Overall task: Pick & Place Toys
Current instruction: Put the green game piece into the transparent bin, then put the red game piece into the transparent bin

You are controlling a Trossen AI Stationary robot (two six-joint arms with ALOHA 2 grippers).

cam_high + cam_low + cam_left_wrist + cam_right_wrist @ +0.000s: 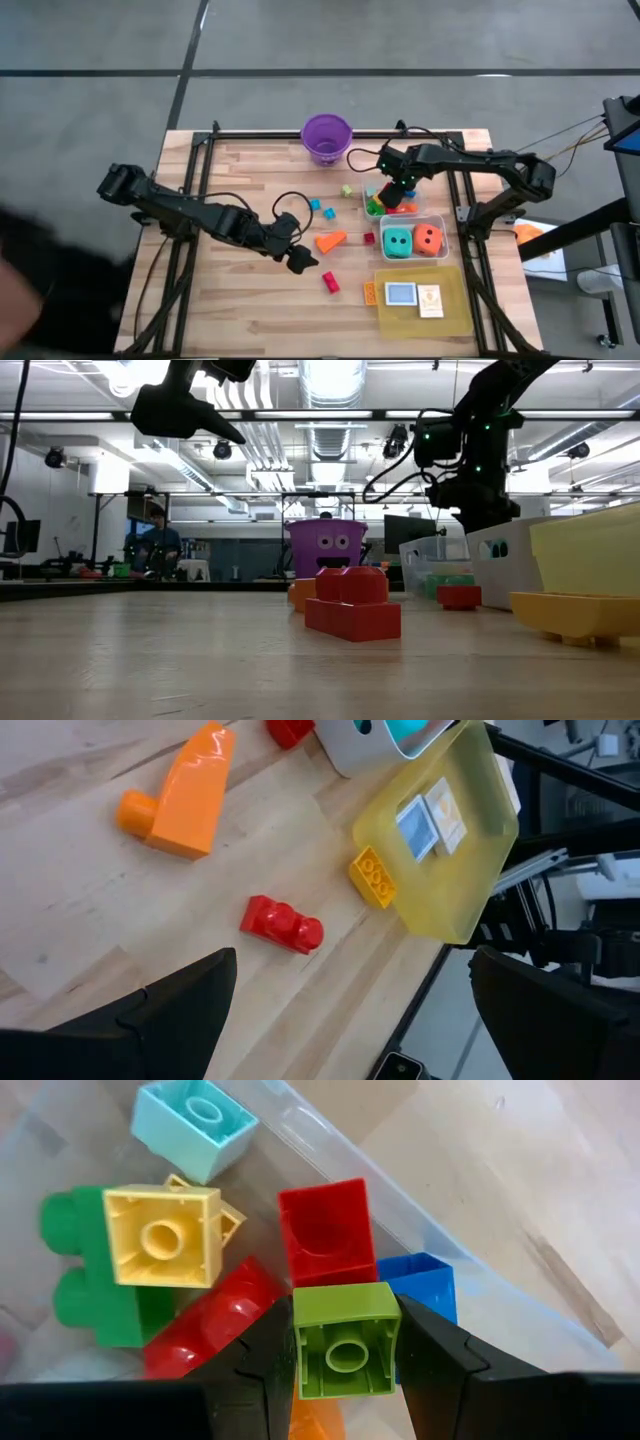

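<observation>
My right gripper (393,192) points down over a small clear tub (372,192) of blocks and is shut on a lime green block (345,1348). Under it in the tub lie red (322,1230), blue (425,1280), yellow (160,1235), green (95,1290) and pale blue (195,1125) blocks. My left gripper (300,260) hangs open above the table, tilted down. Beyond it a red block (283,923) and an orange wedge (180,800) lie on the wood. Blue blocks (320,208), a pink block (368,238) and a yellow-green block (346,190) lie loose mid-table. My right gripper pinches the lime green block by two opposite side walls (300,1342) between its two fingers. The fingers come from above, pointing down. The block sits level with its hollow side toward the wrist, over the blocks in the tub; whether it touches them I cannot tell.
A purple bucket (327,137) stands at the far edge. A larger clear tub (413,222) holds a teal and an orange die. A yellow tray (455,300) near the front right holds small cards, with a yellow block (370,292) beside it.
</observation>
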